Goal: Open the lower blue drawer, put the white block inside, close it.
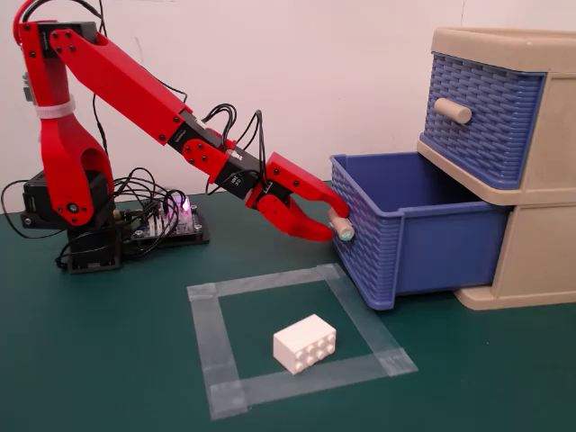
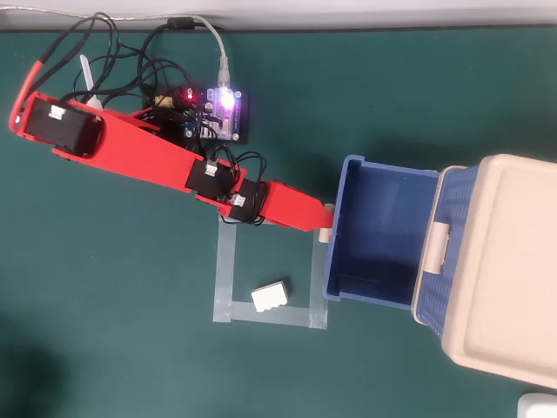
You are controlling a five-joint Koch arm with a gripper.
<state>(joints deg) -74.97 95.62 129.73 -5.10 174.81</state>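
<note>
- The beige cabinet (image 1: pixel 531 189) is the landmark, smooth plastic with rounded edges; the fixed view shows its upper blue drawer (image 1: pixel 481 112) pushed in, basket-weave front and plain beige knob (image 1: pixel 453 110); the overhead view shows mainly its flat top (image 2: pixel 509 270).
- The lower blue drawer (image 1: pixel 423 229) stands pulled well out of the cabinet toward the arm; both views look into its bare blue inside (image 2: pixel 383 231).
- The red arm (image 1: pixel 135 85) reaches from its base, well apart from the cabinet, to the drawer front; loose black cables hang along it.
- A square of pale tape (image 1: pixel 297 337) lies on the green table (image 1: pixel 90 360) just before the drawer.
- The white block (image 1: pixel 305 343), studs on its side face, sits inside the tape square, apart from the drawer; the overhead view (image 2: pixel 271 296) shows it near the square's lower edge.
- The gripper (image 1: pixel 335 227) has its red jaws opening around the drawer's teal-tipped knob (image 1: pixel 342 229); from overhead the upper jaw hides most of this.
</note>
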